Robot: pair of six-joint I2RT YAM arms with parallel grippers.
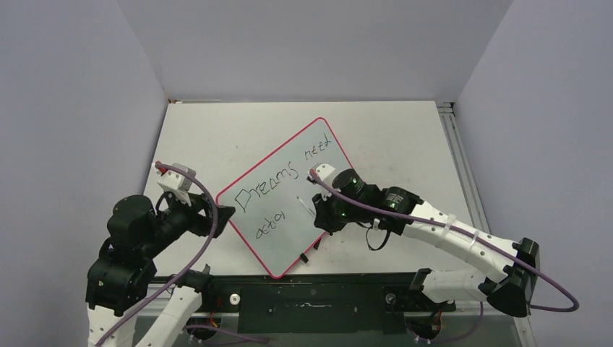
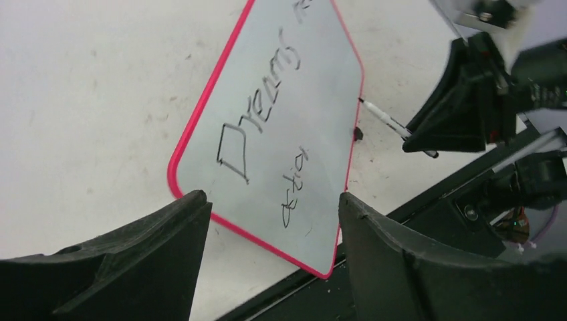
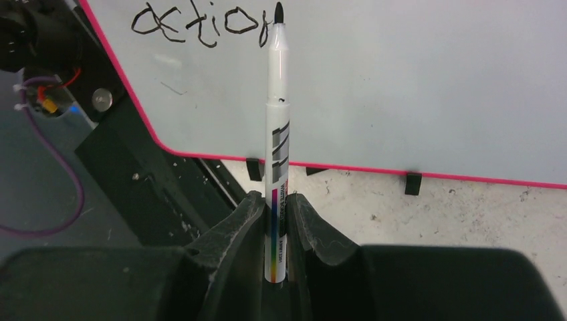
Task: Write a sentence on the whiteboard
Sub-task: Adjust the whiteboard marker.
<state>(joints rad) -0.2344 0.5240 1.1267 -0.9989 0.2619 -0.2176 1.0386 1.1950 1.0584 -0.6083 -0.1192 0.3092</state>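
Note:
The whiteboard (image 1: 303,228) lies tilted on the table, pink-rimmed, with small black feet (image 3: 413,182) along its edge. The sentence (image 1: 278,181) reads "Dreams need" in one slanted row and "action" (image 3: 194,23) below it. My right gripper (image 3: 276,200) is shut on a white marker (image 3: 276,120), whose black tip is in the air above the board. In the top view the right gripper (image 1: 323,211) hovers over the board's near right part. My left gripper (image 2: 271,200) stands open just off the board's left corner (image 2: 184,180), with nothing held between its fingers (image 2: 140,247).
The black base rail (image 1: 311,296) runs along the near table edge just below the board's near corner. An aluminium rail (image 1: 452,137) lines the right side. Grey walls enclose the table on three sides. Purple cables (image 1: 549,289) loop off both arms.

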